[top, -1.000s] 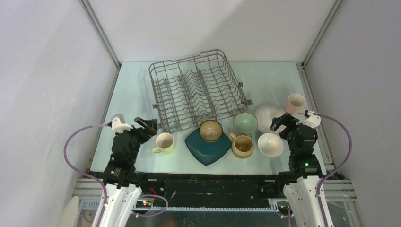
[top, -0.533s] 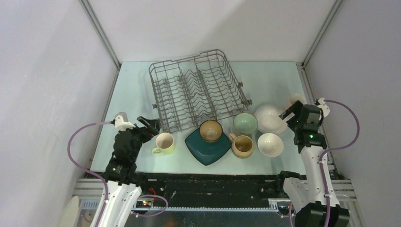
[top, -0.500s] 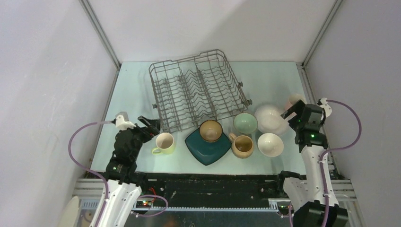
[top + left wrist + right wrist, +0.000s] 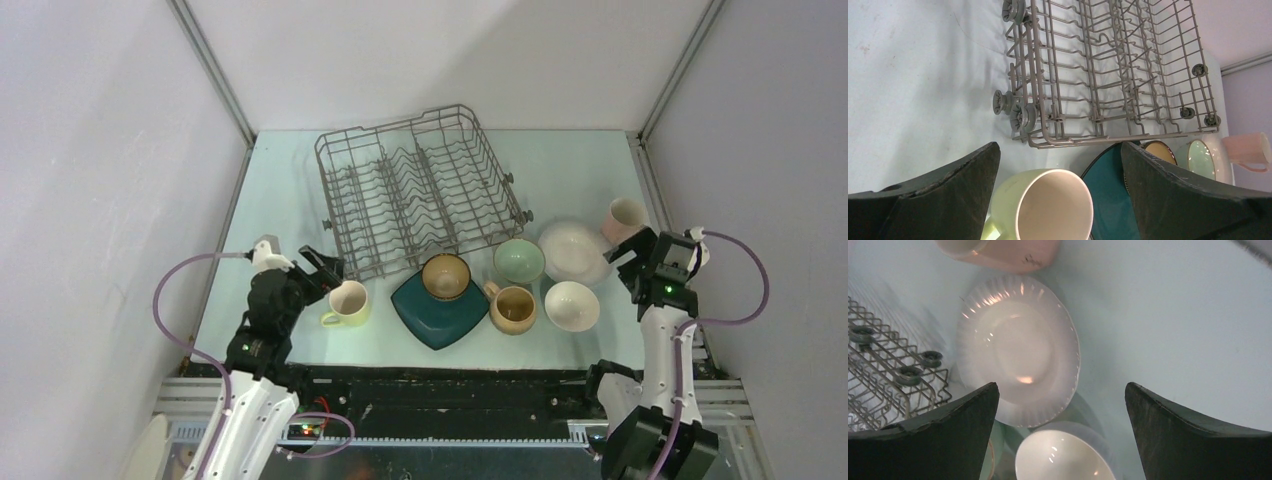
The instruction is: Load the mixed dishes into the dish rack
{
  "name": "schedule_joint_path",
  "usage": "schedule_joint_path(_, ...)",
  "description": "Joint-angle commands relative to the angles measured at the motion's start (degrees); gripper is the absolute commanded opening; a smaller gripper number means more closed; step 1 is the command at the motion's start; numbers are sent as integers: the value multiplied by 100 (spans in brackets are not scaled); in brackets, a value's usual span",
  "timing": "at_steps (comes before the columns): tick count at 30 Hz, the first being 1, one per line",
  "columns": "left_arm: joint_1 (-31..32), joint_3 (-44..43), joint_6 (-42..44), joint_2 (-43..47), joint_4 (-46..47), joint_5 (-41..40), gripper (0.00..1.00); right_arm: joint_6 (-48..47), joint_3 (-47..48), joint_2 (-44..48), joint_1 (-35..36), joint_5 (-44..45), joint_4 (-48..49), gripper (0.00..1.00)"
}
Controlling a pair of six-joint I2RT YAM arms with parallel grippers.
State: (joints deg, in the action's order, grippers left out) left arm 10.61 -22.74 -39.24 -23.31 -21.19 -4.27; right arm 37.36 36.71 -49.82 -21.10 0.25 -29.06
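The grey wire dish rack (image 4: 418, 188) stands at the table's middle back and holds no dishes. In front of it lie a yellow mug (image 4: 347, 302), a dark teal square plate (image 4: 432, 312) with a brown bowl (image 4: 446, 275) on it, a pale green bowl (image 4: 519, 260), a tan mug (image 4: 514, 308), a white bowl (image 4: 572, 305), a white round plate (image 4: 573, 251) and a pink mug (image 4: 624, 217). My left gripper (image 4: 325, 270) is open, its fingers higher than the yellow mug (image 4: 1048, 207) and just behind it. My right gripper (image 4: 629, 262) is open to the right of the white plate (image 4: 1018, 347) and white bowl (image 4: 1063, 455).
Grey enclosure walls stand on the left, right and back. The rack's wheels (image 4: 1022, 116) sit just beyond the yellow mug. The table's right edge rail (image 4: 660, 220) runs close to the pink mug (image 4: 998, 252).
My right arm has swung right, uncovering the pink mug. My left gripper has moved forward and right, closer to the yellow mug.
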Motion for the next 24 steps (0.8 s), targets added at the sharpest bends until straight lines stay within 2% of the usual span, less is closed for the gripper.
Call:
schedule_joint_path(1, 11, -232, -91, 182, -83, -61, 98, 286, -417, -68, -89, -451, 394, 100)
schedule_joint_path(4, 11, -222, -116, 283, -90, -64, 98, 426, -824, -175, -154, -734, 803, 100)
schedule_joint_path(9, 11, -233, -205, 344, -97, -32, 98, 691, -1476, -438, -413, -1430, 2022, 100)
schedule_joint_path(16, 11, -348, -260, 315, -160, -222, 98, 1025, -1857, -756, -491, -1720, 3242, 97)
schedule_joint_path(24, 11, -250, -369, 385, 140, -317, 98, 1324, -1988, -1347, -474, -1872, 3887, 88)
